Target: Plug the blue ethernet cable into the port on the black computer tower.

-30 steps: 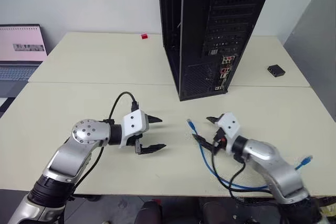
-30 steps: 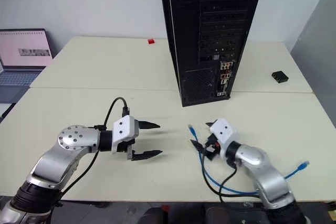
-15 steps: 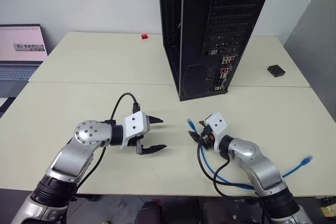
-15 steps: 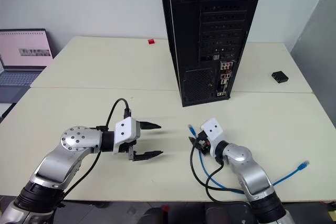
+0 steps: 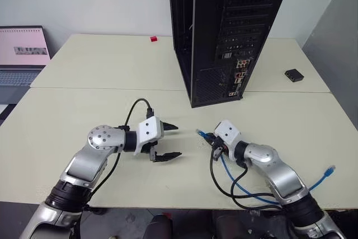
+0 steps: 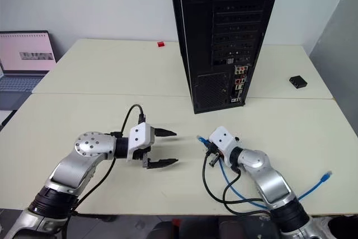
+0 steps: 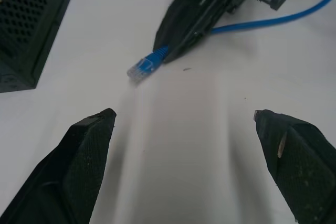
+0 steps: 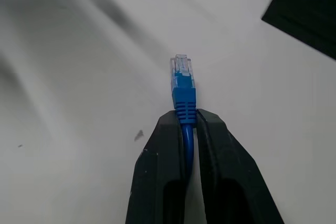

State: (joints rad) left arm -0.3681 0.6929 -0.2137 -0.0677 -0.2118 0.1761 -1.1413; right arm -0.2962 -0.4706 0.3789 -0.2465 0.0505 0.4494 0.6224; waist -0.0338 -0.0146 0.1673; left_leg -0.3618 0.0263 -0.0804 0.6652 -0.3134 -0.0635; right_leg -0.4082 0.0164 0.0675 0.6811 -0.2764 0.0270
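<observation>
Closed now, the right pincer (image 8: pixel 188 121) pinches the blue ethernet cable (image 8: pixel 182 85) behind its plug; left pincer (image 5: pixel 170 141) spread (idle). Keep the plug straight toward the port (image 5: pixel 235 89).

Head pair: we look forward and down from the robot's head over the table (image 5: pixel 112 71), its near edge low in frame, the black computer tower (image 5: pixel 224 32) beyond mid-table.
Left wrist: we look low along the left gripper (image 7: pixel 184 145), close above the tabletop, facing the right gripper (image 7: pixel 205 3).
Right wrist: we sit nearest, looking along the right gripper's closed fingers (image 8: pixel 163 182) at the blue ethernet cable (image 8: pixel 182 85).
Shared: all views catch that plug.
</observation>
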